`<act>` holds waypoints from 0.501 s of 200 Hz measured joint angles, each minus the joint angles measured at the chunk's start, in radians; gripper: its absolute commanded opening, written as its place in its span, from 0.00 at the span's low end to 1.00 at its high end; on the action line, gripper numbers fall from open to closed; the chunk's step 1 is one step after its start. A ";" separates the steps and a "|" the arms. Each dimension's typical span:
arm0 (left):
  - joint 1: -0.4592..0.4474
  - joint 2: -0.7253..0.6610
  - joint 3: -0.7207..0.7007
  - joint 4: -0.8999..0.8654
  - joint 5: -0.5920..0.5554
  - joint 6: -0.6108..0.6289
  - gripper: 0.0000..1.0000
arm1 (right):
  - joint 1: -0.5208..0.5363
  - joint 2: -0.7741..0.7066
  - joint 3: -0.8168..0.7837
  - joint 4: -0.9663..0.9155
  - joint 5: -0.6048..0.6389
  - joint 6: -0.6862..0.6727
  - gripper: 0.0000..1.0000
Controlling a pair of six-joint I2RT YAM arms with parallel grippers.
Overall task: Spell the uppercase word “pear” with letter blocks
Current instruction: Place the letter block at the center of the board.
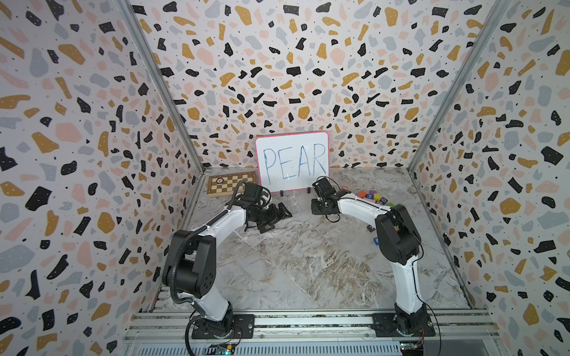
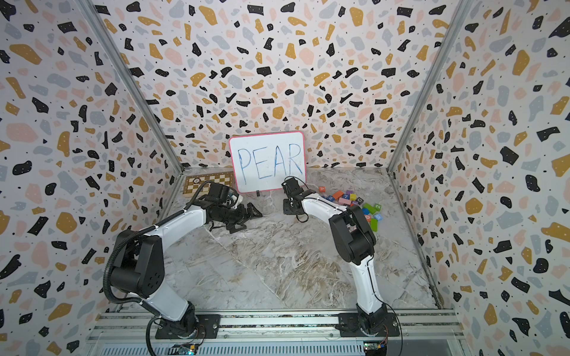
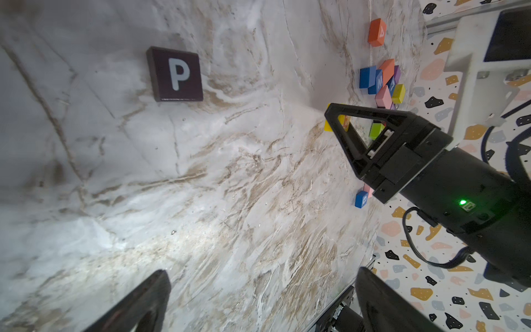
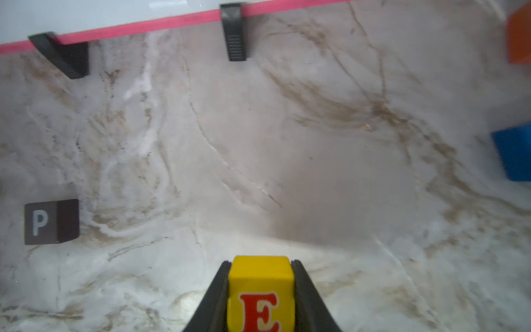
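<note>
Your right tool [image 4: 261, 263] is pinching the small yellow cube with a red E [image 4: 260, 290]. Your left tool [image 3: 261, 271] is spread wide. The black cube with a white P [image 4: 50, 221] sits alone on the marble worktop [image 4: 287, 143], well apart from the E. The orange cube with a white A [image 3: 377, 32] lies near the heap of coloured blocks [image 3: 383, 83]. The pink-framed whiteboard [image 1: 291, 160] stands at the back.

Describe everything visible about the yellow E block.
The yellow E block is a glossy cube, seemingly painted wood, with rounded edges and a red serif E on one face. The right hand is shut on it, a black finger pressed against each of two opposite sides. Contact with the table cannot be told.
</note>
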 measured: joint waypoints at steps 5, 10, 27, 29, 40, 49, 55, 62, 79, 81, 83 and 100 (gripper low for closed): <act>0.008 0.000 -0.002 0.000 0.003 0.000 1.00 | 0.009 0.013 0.016 -0.003 0.000 0.003 0.26; 0.015 0.000 -0.003 0.000 0.006 0.000 0.99 | 0.015 0.023 0.027 -0.005 -0.001 0.005 0.26; 0.036 0.000 -0.006 -0.001 0.013 0.001 0.99 | 0.039 0.057 0.069 -0.013 -0.002 0.012 0.26; 0.039 0.000 -0.006 -0.001 0.014 0.001 0.99 | 0.041 0.061 0.074 -0.013 -0.002 0.013 0.26; 0.049 0.000 -0.006 0.000 0.018 0.002 0.99 | 0.053 0.080 0.100 -0.021 -0.005 0.016 0.26; 0.056 0.000 -0.006 -0.001 0.019 0.003 0.99 | 0.062 0.097 0.123 -0.021 -0.007 0.017 0.26; 0.060 0.000 -0.006 0.000 0.022 0.003 0.99 | 0.068 0.108 0.137 -0.021 -0.010 0.018 0.26; 0.062 0.000 -0.006 0.000 0.023 0.003 0.99 | 0.074 0.118 0.150 -0.021 -0.013 0.020 0.26; 0.070 0.000 -0.006 0.000 0.027 0.003 0.99 | 0.087 0.136 0.172 -0.022 -0.026 0.023 0.26; 0.071 0.000 -0.006 0.000 0.028 0.004 0.99 | 0.088 0.138 0.175 -0.022 -0.027 0.024 0.26; 0.072 0.000 -0.006 0.000 0.029 0.003 0.99 | 0.089 0.140 0.178 -0.022 -0.028 0.024 0.26; 0.078 0.000 -0.006 0.000 0.034 0.003 0.99 | 0.098 0.154 0.196 -0.020 -0.044 0.027 0.26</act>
